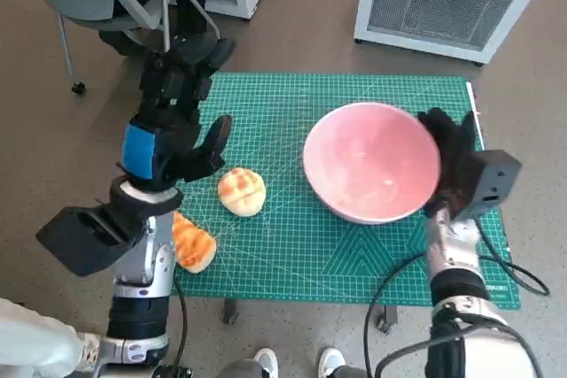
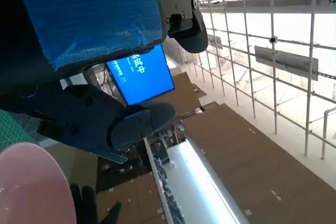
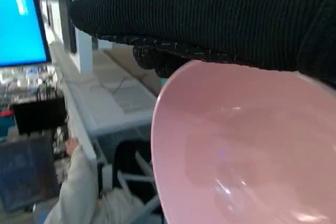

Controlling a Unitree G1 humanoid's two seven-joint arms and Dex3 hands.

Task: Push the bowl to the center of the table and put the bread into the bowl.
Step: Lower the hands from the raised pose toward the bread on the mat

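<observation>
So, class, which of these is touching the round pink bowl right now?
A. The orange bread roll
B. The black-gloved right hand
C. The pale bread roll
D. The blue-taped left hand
B: the black-gloved right hand rests against the rim of the round pink bowl, while the blue-taped left hand and both bread rolls sit apart from it.

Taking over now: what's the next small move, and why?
Probably keep the right hand pushing the bowl leftward: it rests against the bowl's right rim, and the bowl sits right of the mat's middle, empty. The bread lies untouched.
</observation>
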